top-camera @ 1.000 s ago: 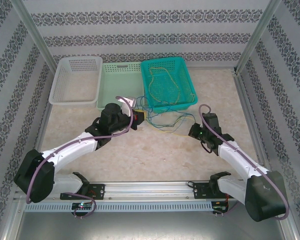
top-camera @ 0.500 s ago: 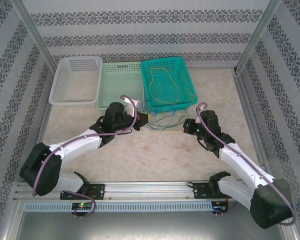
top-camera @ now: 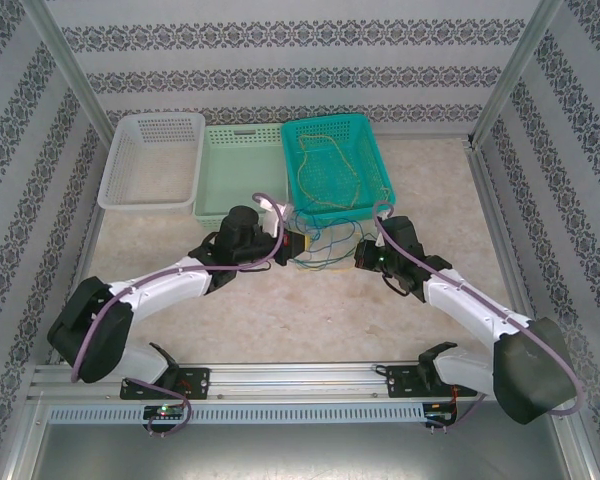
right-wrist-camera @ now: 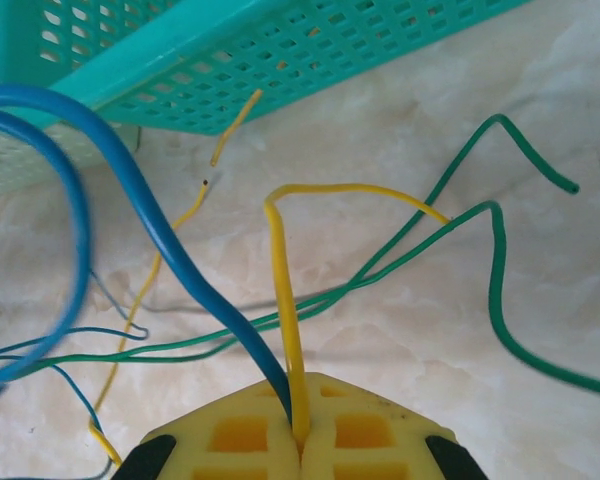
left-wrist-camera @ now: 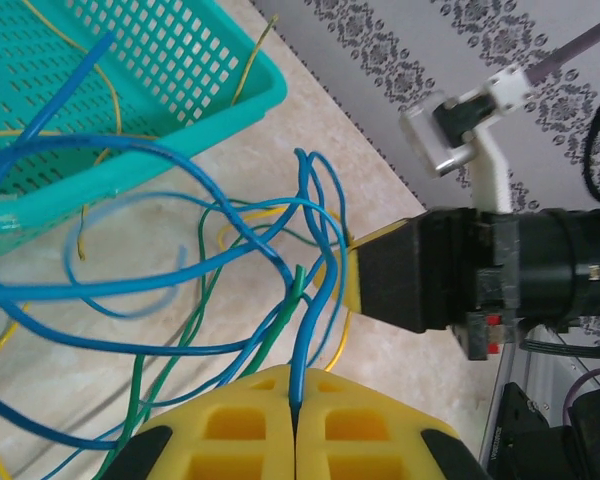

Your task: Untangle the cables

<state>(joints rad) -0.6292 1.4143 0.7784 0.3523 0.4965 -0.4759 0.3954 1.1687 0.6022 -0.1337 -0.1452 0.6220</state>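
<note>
We see left fingers (left-wrist-camera: 285, 388) closed on blue cable (left-wrist-camera: 130, 292), strand entering seam between 2 yellow pads. Right fingers (right-wrist-camera: 315, 402) closed on yellow cable (right-wrist-camera: 280, 260); blue strand runs in just beside it, whether pinched too we cannot tell. Green cable (right-wrist-camera: 495, 270) lies loose on surface (top-camera: 280, 310), threading among blue loops. Tangle sits between 2 arms, just in front of teal basket (top-camera: 382, 165). Yellow strand coils inside basket.

On the marbled table (top-camera: 310, 300), white basket (top-camera: 115, 172), green basket (top-camera: 242, 165) and teal basket (top-camera: 380, 160) sit beyond left gripper (top-camera: 298, 243) and right gripper (top-camera: 363, 255); cables (top-camera: 327, 255) lie between them.
</note>
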